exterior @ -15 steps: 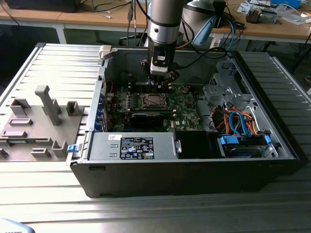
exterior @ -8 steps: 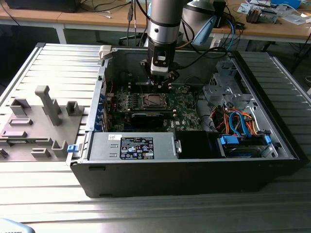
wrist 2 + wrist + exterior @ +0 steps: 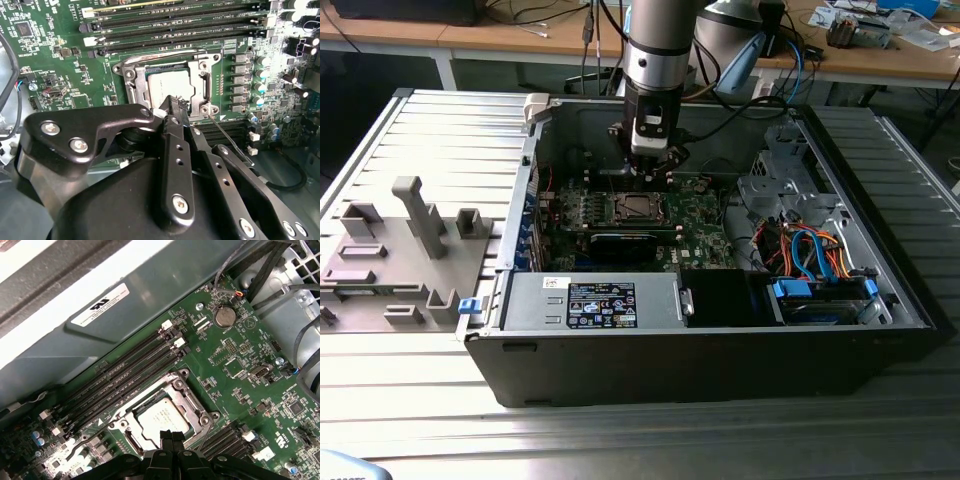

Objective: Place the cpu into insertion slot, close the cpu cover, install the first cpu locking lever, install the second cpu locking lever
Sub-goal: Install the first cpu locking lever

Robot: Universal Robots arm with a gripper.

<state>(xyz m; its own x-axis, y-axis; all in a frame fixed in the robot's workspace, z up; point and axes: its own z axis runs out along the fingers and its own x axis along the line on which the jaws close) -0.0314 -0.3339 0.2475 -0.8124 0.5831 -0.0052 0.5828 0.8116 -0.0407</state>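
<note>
The cpu [image 3: 167, 85] [image 3: 162, 420] lies flat in the insertion slot [image 3: 632, 208] on the green motherboard. The silvery cpu cover [image 3: 202, 75] [image 3: 150, 392] lies down around it, and the chip's top shows through its window. My gripper [image 3: 172, 103] [image 3: 171, 436] is shut, with nothing visible between its fingers. Its tips sit at the socket's edge, over the rim of the cover. A thin wire locking lever [image 3: 230, 137] [image 3: 206, 435] runs out from a corner of the socket beside the fingers. In the exterior view the gripper [image 3: 650, 172] hangs just behind the socket inside the open computer case.
Long memory slots [image 3: 175, 25] [image 3: 120, 375] run alongside the socket. A black card [image 3: 625, 243] lies just in front of it, with the power supply [image 3: 590, 300] nearer still. Coloured cables [image 3: 810, 250] fill the case's right side. A grey fixture [image 3: 400, 250] stands outside on the exterior view's left.
</note>
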